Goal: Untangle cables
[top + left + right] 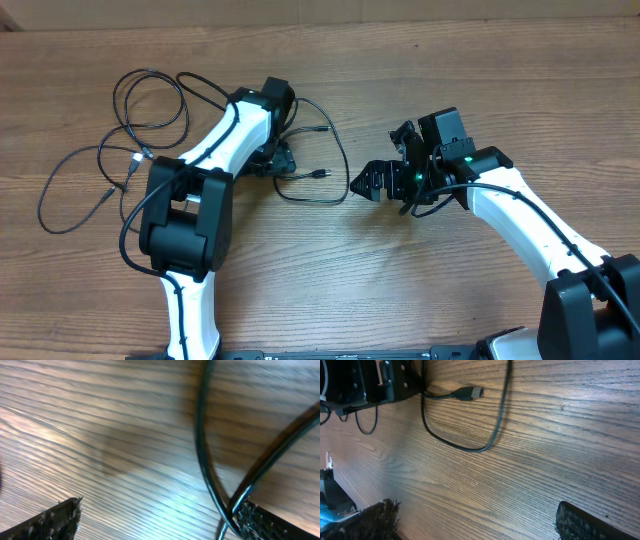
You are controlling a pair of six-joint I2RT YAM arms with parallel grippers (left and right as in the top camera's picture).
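Cables: several thin black cords lie on the wooden tabletop, mostly in loose overlapping loops on the left side; one loop reaches toward the middle.
Plug ends: a dark plug lies inside that middle loop, and a light tip lies in the left loops.
Left end effector: it is released, with the jaws wide apart and low over the tabletop. Two cords cross just beside its right finger, but they are not clamped.
Right end effector: it is released and holds nothing. It is near the middle loop but not touching it.
Handling: I judge the cords to be very light, limp and a little slippery, so they will drag along and slide out of a weak pinch.
Where to hold: a free stretch near a plug looks best to me, away from the crossings, so that pulling does not tighten them.
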